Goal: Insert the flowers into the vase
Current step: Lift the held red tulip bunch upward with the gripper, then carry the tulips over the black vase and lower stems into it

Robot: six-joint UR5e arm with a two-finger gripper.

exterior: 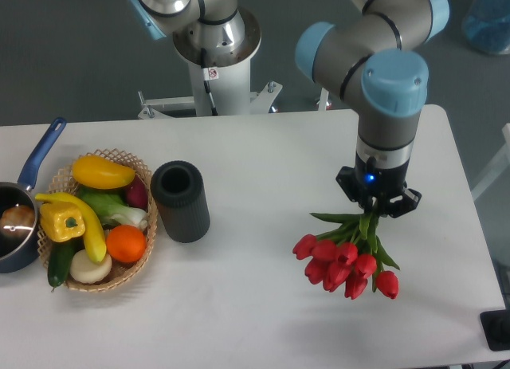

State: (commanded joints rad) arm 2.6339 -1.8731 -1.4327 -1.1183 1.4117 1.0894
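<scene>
The flowers, a bunch of red tulips with green leaves, hang heads-down at the right of the table. My gripper is shut on their green stems and holds the bunch well above the table top. The stem ends are hidden inside the gripper. The vase, a dark ribbed cylinder with an open round mouth, stands upright left of centre, well to the left of the gripper and the flowers.
A wicker basket with several vegetables and fruit sits right beside the vase on its left. A blue-handled pot stands at the left edge. The arm's base stands behind the table.
</scene>
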